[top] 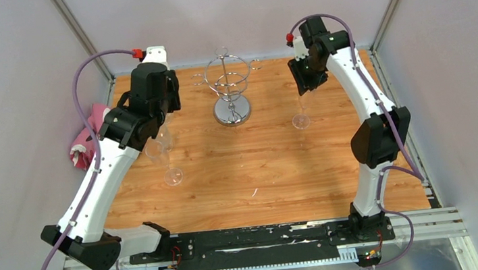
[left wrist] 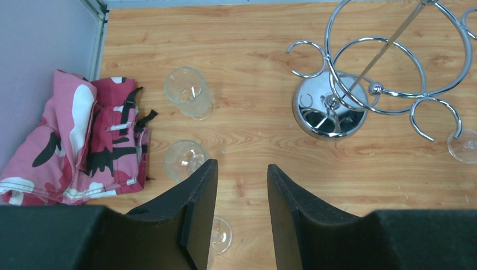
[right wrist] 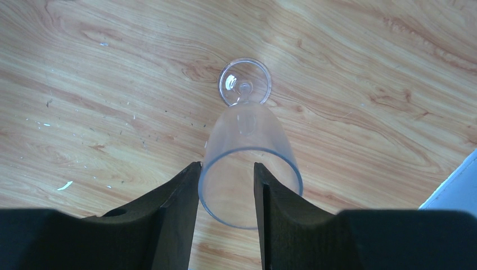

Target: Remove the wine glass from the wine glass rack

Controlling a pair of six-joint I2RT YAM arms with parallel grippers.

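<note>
The chrome wine glass rack (top: pixel 230 90) stands at the back middle of the table; in the left wrist view (left wrist: pixel 332 107) its rings hold no glass. A clear wine glass (right wrist: pixel 247 146) stands upright on the wood under my right gripper (right wrist: pixel 224 166), with its foot on the table (top: pixel 301 120). The right jaws are apart, the left finger beside the rim and the right finger over the bowl's mouth. My left gripper (left wrist: pixel 242 169) is open and empty, hovering left of the rack (top: pixel 163 116). Three more clear glasses (left wrist: pixel 188 93) (left wrist: pixel 183 159) stand beneath it.
A pink camouflage cloth (left wrist: pixel 84 140) lies at the left table edge against the wall (top: pixel 88 144). Grey walls and metal posts close in the back and sides. A black rail (top: pixel 255 238) carries both arm bases at the near edge.
</note>
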